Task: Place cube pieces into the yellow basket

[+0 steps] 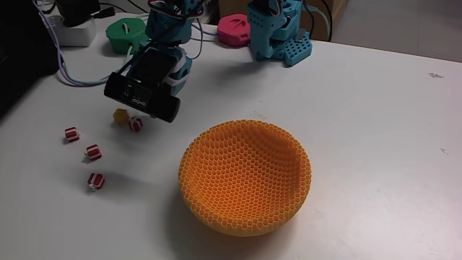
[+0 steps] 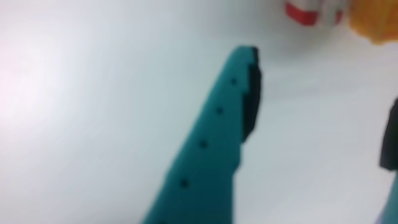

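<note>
The yellow basket [image 1: 245, 177] stands empty on the white table, right of centre in the fixed view. Left of it lie three red-and-white cube pieces [image 1: 71, 133] [image 1: 94, 152] [image 1: 96, 180]. Another striped cube [image 1: 135, 124] and an orange-yellow cube [image 1: 120, 115] sit just under the arm's black wrist camera [image 1: 142, 95], which hides the fingers. In the wrist view my gripper [image 2: 320, 93] is open, its teal finger [image 2: 217, 124] low over the table. The striped cube [image 2: 311, 11] and the orange-yellow cube [image 2: 376, 22] lie just beyond the fingertips. Nothing is held.
A green round gadget [image 1: 126, 35] and a pink one [image 1: 234, 29] sit at the table's back. A blue printed block [image 1: 278, 32] stands near the pink one. Cables and a white power strip [image 1: 72, 29] lie at the back left.
</note>
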